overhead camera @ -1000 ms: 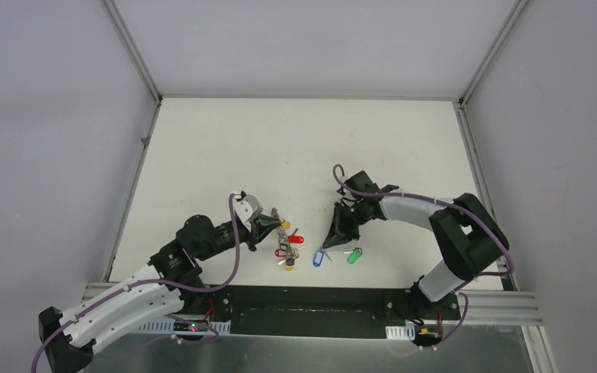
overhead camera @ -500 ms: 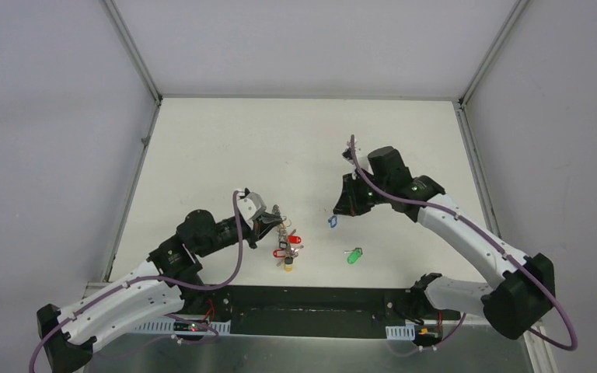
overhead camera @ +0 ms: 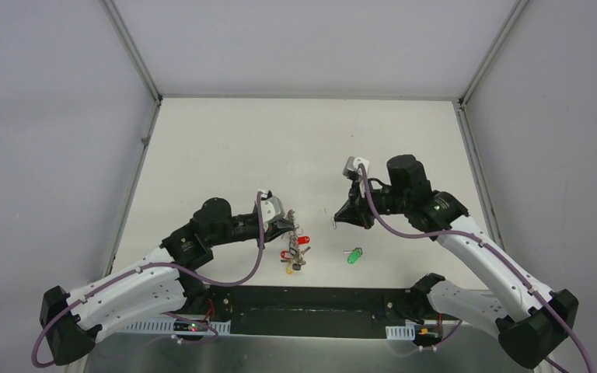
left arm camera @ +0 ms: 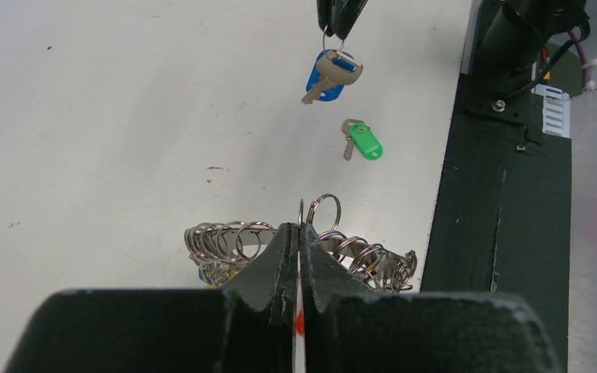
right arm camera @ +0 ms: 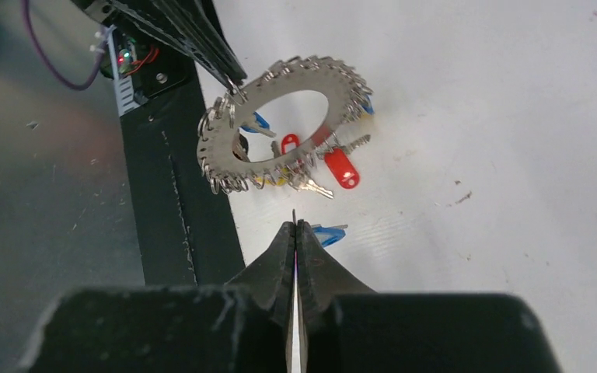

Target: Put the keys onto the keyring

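My left gripper [overhead camera: 289,226] is shut on the rim of the keyring [overhead camera: 294,233] and holds it off the table, with red and yellow tagged keys dangling below. In the left wrist view the tips [left arm camera: 299,228] pinch the silvery keyring [left arm camera: 233,241]. My right gripper [overhead camera: 340,218] is shut on the small ring of the blue key [left arm camera: 328,74], which hangs in the air to the right of the keyring. The right wrist view shows the blue tag [right arm camera: 328,233] beside the tips [right arm camera: 295,226], with the keyring [right arm camera: 342,85] ahead. The green key [overhead camera: 354,255] lies flat on the table.
The white table [overhead camera: 225,148] has grey walls on three sides. A black base rail [overhead camera: 303,311] runs along the near edge, just below the keyring and the green key [left arm camera: 365,143].
The right gripper picked the blue key up off the table and carried it up and back. The left gripper moved right with the keyring. The green key stayed put.
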Controlling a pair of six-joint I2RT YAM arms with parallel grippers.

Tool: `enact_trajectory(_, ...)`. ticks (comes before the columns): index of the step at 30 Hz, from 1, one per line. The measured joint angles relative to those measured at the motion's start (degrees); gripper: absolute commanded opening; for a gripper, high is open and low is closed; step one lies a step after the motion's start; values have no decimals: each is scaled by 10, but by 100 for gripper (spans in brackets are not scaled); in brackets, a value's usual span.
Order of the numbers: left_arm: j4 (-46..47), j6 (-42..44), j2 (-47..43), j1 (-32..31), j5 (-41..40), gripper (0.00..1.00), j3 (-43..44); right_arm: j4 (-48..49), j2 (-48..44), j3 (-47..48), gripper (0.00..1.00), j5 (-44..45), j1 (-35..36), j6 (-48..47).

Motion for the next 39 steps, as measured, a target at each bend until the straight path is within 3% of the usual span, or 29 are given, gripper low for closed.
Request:
enact_trajectory(11, 34, 46, 23, 0, 73, 0, 1, 42, 70, 10, 0, -59, 66, -42)
enact_trajectory(22, 38, 45, 25, 0, 83, 0, 5, 68, 127, 36, 0, -40, 151, -45)
enact_trajectory(30, 38, 43, 26, 0, 82, 0, 5, 84, 118, 37, 0, -37, 175, -46)
enact_trajectory(39, 37, 42, 28, 0, 82, 0, 5, 98, 108, 37, 0, 32, 181, -44)
